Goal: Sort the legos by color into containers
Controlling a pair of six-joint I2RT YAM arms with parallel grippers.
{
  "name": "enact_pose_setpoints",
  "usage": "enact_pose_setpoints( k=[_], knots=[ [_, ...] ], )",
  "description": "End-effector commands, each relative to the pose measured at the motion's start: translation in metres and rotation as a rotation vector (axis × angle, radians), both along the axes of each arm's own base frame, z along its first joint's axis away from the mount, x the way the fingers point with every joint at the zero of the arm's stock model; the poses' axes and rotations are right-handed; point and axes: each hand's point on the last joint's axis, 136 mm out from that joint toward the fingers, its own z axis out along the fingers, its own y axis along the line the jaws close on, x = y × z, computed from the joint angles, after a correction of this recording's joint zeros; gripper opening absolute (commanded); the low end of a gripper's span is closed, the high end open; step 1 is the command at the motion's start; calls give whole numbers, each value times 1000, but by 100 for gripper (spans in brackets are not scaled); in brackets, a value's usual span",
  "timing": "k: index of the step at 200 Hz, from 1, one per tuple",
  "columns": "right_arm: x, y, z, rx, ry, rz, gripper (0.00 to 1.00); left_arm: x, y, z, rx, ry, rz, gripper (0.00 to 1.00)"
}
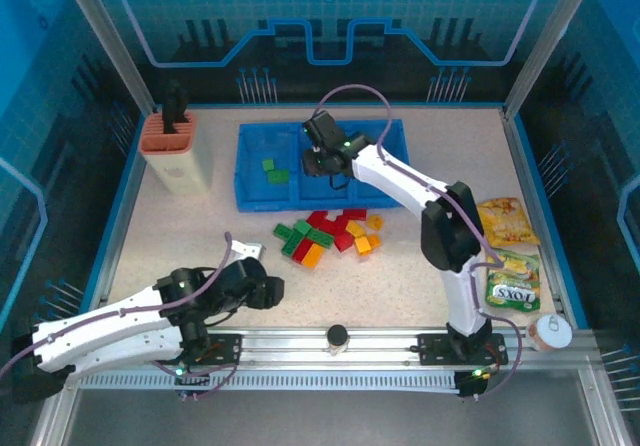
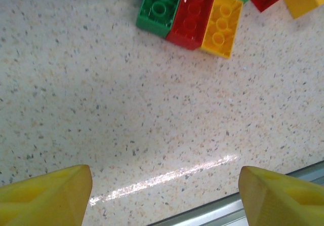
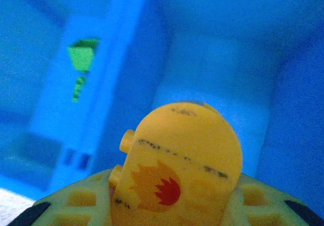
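A pile of red, green and yellow legos (image 1: 330,236) lies mid-table in front of the blue tray (image 1: 250,201) with its side-by-side containers. Two green legos (image 1: 272,171) rest in the left container. My right gripper (image 1: 322,156) hangs over the middle container, shut on a yellow lego (image 3: 182,160) with a flame print; its fingers (image 3: 66,205) flank the brick. A green lego (image 3: 82,58) shows beyond the divider wall. My left gripper (image 1: 265,291) stands open low over bare table, its yellow fingertips (image 2: 45,195) wide apart, short of a green (image 2: 161,5), red (image 2: 192,15) and yellow (image 2: 221,23) lego.
An orange-and-cream holder (image 1: 175,151) with black tools stands left of the tray. A yellow and a green snack packet (image 1: 507,221) (image 1: 513,281) and a small round tin (image 1: 550,333) lie at the right. A black knob (image 1: 337,338) sits on the front rail.
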Motion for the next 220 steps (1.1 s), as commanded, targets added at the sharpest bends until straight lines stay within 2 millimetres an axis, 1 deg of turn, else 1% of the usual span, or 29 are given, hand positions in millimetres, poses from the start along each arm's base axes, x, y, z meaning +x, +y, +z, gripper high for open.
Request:
enact_pose_setpoints(
  k=[1,11,17,30,36,51,71,85,105,113,115,117,125,133,149,163,170,176,190,201,220],
  knots=[
    [3,-11,-4,-35,53,5,34,-1,6,-5,-5,9,55,77],
    [5,-9,-4,-30,54,8,36,-1,5,-6,-14,7,54,76],
    [5,-7,-3,-27,56,14,39,-1,4,-6,-20,5,51,76],
    [5,-4,1,-21,51,22,59,0,1,-3,-33,-5,41,76],
    [4,-4,4,-19,47,26,63,1,-1,-1,-33,-8,36,76],
    [-1,-3,15,-10,29,32,65,6,-4,3,-7,-3,35,78],
    [-11,-1,41,26,-9,50,67,18,-14,4,-16,36,35,78],
    [-20,-1,60,41,-41,65,68,32,-17,5,-38,55,50,78],
    [-39,-4,88,73,-81,83,68,57,-18,8,-63,60,82,78],
    [-49,-5,96,90,-99,93,68,67,-19,8,-74,62,90,78],
    [-51,-5,94,91,-98,97,67,70,-20,8,-77,61,92,78],
    [-55,-6,98,99,-106,100,67,73,-20,8,-77,62,95,77],
    [-66,-8,103,119,-119,111,67,83,-20,6,-78,65,104,76],
    [-77,-12,103,135,-124,113,67,92,-22,4,-75,74,106,73],
    [-98,-25,98,157,-121,106,67,107,-29,-5,-73,104,94,67],
    [-113,-40,87,156,-110,86,67,118,-33,-15,-72,137,87,61],
    [-118,-47,83,152,-108,78,67,122,-33,-21,-63,152,91,60],
    [-126,-56,77,145,-100,66,67,126,-31,-26,-50,163,99,59],
    [-138,-68,65,142,-88,49,67,134,-25,-37,-24,187,119,58],
    [-149,-78,55,146,-76,36,67,138,-23,-46,-12,205,126,55],
    [-162,-94,40,140,-58,5,67,141,-21,-58,1,238,131,48]
  ],
)
